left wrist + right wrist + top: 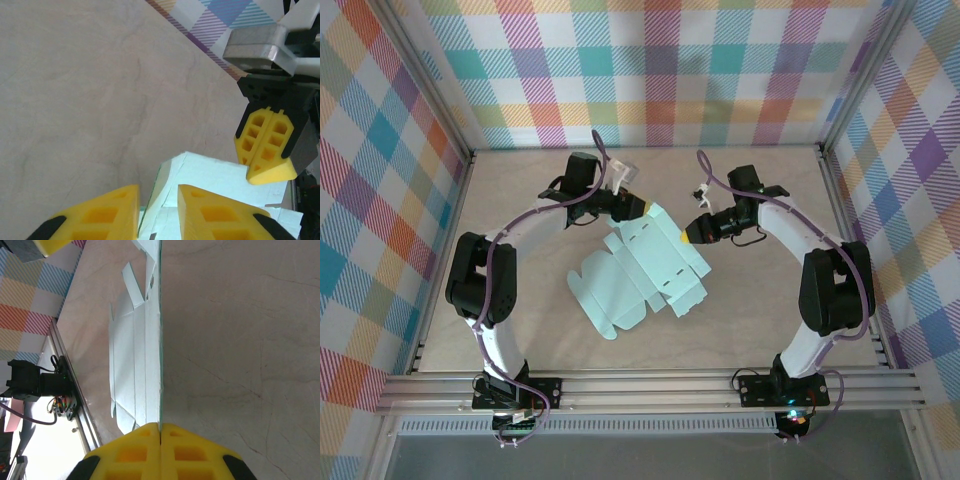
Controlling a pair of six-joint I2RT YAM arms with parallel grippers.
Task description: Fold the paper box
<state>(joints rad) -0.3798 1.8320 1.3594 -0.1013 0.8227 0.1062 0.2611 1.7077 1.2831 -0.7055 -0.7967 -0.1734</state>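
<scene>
Roughly mid-table and askew lies the paper box (640, 270), a pale mint-teal die-cut sheet of thin card with flaps and scalloped tabs. It is not yet folded and is held up off the beige table (740, 310) at its far-right side. Both arms are at its far-right side. At the sheet's far corner is the left gripper (645, 209), its yellow fingers (215, 215) a little apart with a raised bit of card between them; whether they bite it, I cannot tell. Just beside it, on the right-hand edge, is the right gripper (689, 236), fingers pressed together. From its wrist view the card's edge runs straight into the seam, which reads as a pinch on that edge. Key relation: the rest of the sheet spreads away from both grippers toward the near left, its long edge in line with the right fingers. Judgement: the fold must swing that far-right side inward over the body, and the left arm is nearer the corner.
</scene>
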